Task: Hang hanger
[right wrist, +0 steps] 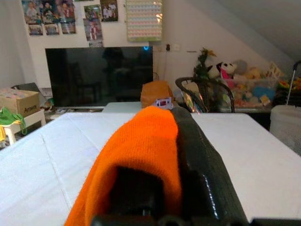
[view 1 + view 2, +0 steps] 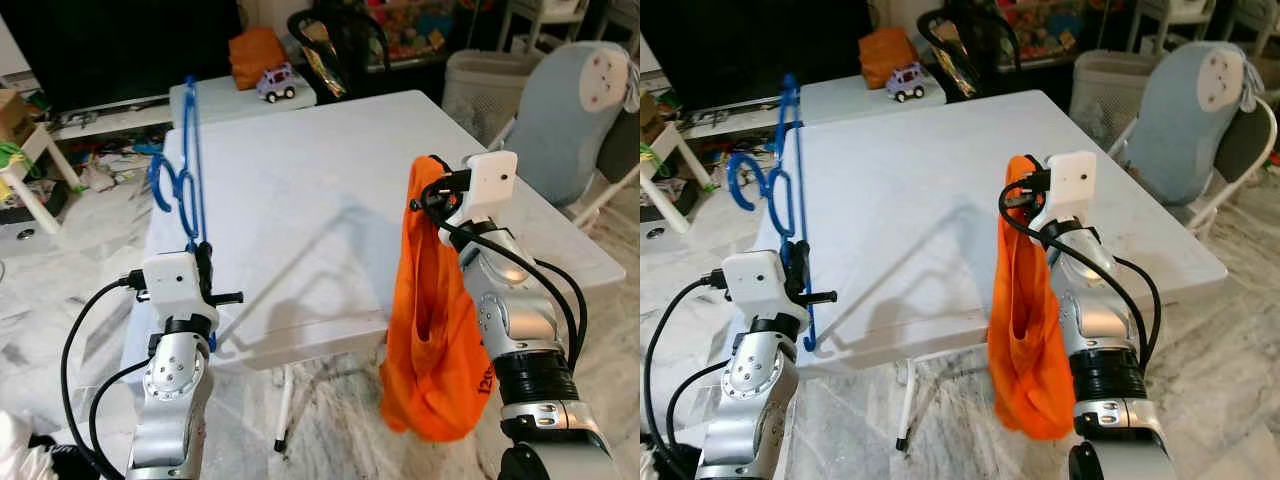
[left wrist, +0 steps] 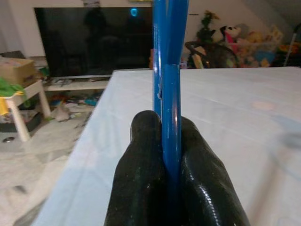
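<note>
Left gripper (image 3: 171, 165) clamps the blue hanger (image 2: 190, 170); right gripper (image 1: 178, 141), seemingly closed, carries orange cloth (image 2: 430, 330).

A table (image 2: 330, 190) stands ahead of the robot. Before its near left corner the left gripper (image 2: 204, 255) holds a hanger (image 2: 185, 175) upright, the hook pointing left over the floor. Before the near edge, further right, the right gripper (image 2: 432, 192) holds up a garment (image 2: 430, 330) that hangs down below the tabletop. Behind the table a smaller table (image 2: 225, 95) carries a toy car (image 2: 277, 83) and a bag (image 2: 256, 55). A television (image 2: 120, 45) stands far left, a basket (image 2: 485, 85) and a chair (image 2: 570, 120) to the right.
</note>
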`<state>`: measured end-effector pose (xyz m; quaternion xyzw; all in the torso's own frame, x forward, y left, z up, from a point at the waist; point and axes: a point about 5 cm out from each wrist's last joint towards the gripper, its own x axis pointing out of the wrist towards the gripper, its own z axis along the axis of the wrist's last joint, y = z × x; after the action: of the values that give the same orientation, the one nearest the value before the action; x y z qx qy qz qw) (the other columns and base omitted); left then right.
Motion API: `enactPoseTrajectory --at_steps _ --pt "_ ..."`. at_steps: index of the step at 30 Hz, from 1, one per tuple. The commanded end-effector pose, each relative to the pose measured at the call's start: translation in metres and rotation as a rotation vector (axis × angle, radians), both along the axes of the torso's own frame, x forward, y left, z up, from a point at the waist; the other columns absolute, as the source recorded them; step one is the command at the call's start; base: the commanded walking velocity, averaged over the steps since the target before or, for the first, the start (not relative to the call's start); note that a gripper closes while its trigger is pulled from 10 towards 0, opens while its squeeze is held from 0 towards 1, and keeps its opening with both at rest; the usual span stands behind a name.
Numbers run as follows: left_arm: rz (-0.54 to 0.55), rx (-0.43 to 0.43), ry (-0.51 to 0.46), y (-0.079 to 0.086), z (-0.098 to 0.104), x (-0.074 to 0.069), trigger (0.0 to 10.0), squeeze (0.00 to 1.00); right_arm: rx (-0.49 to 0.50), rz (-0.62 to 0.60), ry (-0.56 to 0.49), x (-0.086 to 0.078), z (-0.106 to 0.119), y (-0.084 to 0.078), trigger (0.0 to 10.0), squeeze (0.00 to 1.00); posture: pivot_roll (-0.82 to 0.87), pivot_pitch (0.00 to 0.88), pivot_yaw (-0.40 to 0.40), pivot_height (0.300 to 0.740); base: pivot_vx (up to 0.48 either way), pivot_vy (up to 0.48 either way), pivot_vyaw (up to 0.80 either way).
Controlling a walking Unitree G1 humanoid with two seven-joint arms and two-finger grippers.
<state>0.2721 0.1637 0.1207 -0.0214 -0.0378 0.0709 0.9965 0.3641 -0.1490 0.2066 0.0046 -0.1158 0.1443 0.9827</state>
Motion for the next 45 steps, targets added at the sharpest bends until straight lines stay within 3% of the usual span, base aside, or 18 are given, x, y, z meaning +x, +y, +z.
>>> enactPoseTrajectory --at_steps 1,6,10,16,17,22,27,32,33,34,35,36,37,38,39,40,41,45 --pt "0.010 0.014 0.012 0.001 -0.001 0.000 10.0 0.00 0.015 0.039 -0.054 0.006 0.017 0.006 10.0 0.00 -0.07 0.000 0.064 0.740 0.000 0.000 0.00" --pt "0.008 0.016 0.022 0.000 -0.004 -0.002 10.0 0.00 0.041 0.095 -0.094 0.028 0.051 0.019 10.0 0.00 -0.06 0.000 0.050 0.740 0.000 0.000 0.00" --pt "0.018 0.010 0.024 -0.001 -0.004 -0.002 10.0 0.00 0.038 0.169 -0.128 0.046 0.093 0.050 10.0 0.00 -0.05 0.000 0.036 0.740 0.000 0.000 0.00" --pt "0.020 0.002 0.029 -0.004 -0.006 -0.005 10.0 0.00 0.031 0.166 -0.189 0.049 0.128 0.074 10.0 0.00 -0.04 0.000 0.027 0.740 0.000 0.000 0.00" --pt "0.019 0.001 0.029 -0.005 -0.006 -0.006 10.0 0.00 0.069 0.143 -0.225 0.048 0.149 0.079 10.0 0.00 -0.03 0.000 0.027 0.740 0.000 0.000 0.00" --pt "0.018 0.017 0.004 -0.005 -0.001 -0.005 10.0 0.00 0.156 0.101 -0.362 0.039 0.203 0.078 10.0 0.00 -0.02 0.000 0.015 0.740 0.000 0.000 0.00" --pt "0.038 0.030 -0.009 -0.003 0.001 -0.008 10.0 0.00 0.198 0.087 -0.426 0.033 0.223 0.074 10.0 0.00 -0.01 0.000 0.001 0.740 0.000 0.000 0.00" --pt "0.038 0.027 -0.005 -0.006 -0.001 -0.009 10.0 0.00 0.118 0.101 -0.341 0.043 0.184 0.081 10.0 0.00 -0.01 0.000 -0.002 0.740 0.000 0.000 0.00" --pt "0.029 0.027 -0.006 -0.009 -0.002 -0.010 10.0 0.00 0.013 0.136 -0.240 0.049 0.138 0.087 10.0 0.00 -0.01 0.000 -0.002 0.740 0.000 0.000 0.00" --pt "0.029 0.027 -0.006 -0.009 -0.002 -0.010 10.0 0.00 0.013 0.136 -0.240 0.049 0.138 0.087 10.0 0.00 -0.01 0.000 -0.002 0.740 0.000 0.000 0.00" --pt "0.021 0.028 -0.009 -0.010 -0.001 -0.009 10.0 0.00 -0.086 0.181 -0.145 0.050 0.092 0.090 10.0 0.00 -0.02 0.000 0.004 0.740 0.000 0.000 0.00" --pt "0.018 0.029 -0.009 -0.010 -0.001 -0.009 10.0 0.00 -0.128 0.208 -0.105 0.049 0.072 0.090 10.0 0.00 -0.02 0.000 0.008 0.740 0.000 0.000 0.00" --pt "0.018 0.029 -0.009 -0.010 -0.001 -0.009 10.0 0.00 -0.128 0.208 -0.105 0.049 0.072 0.090 10.0 0.00 -0.02 0.000 0.008 0.740 0.000 0.000 0.00" --pt "0.014 0.030 -0.010 -0.010 -0.001 -0.008 10.0 0.00 -0.183 0.248 -0.061 0.046 0.048 0.090 10.0 0.00 -0.02 0.000 0.012 0.740 0.000 0.000 0.00" --pt "0.010 0.030 -0.009 -0.010 -0.001 -0.007 10.0 0.00 -0.257 0.283 -0.025 0.043 0.029 0.088 10.0 0.26 -0.02 0.000 0.016 0.740 0.000 0.000 0.00" --pt "0.010 0.030 -0.009 -0.010 -0.001 -0.007 10.0 0.00 -0.257 0.283 -0.025 0.043 0.029 0.088 10.0 0.26 -0.02 0.000 0.016 0.740 0.000 0.000 0.00" --pt "0.005 0.030 -0.008 -0.010 -0.001 -0.007 10.0 0.00 -0.309 0.303 0.002 0.040 0.014 0.085 10.0 1.00 -0.03 0.000 0.020 0.740 0.000 0.000 0.00" --pt "-0.010 0.026 -0.004 -0.013 -0.002 -0.007 10.0 0.00 -0.399 0.348 0.068 0.034 -0.013 0.074 10.0 1.00 -0.03 0.000 0.022 0.740 0.000 0.000 0.00"
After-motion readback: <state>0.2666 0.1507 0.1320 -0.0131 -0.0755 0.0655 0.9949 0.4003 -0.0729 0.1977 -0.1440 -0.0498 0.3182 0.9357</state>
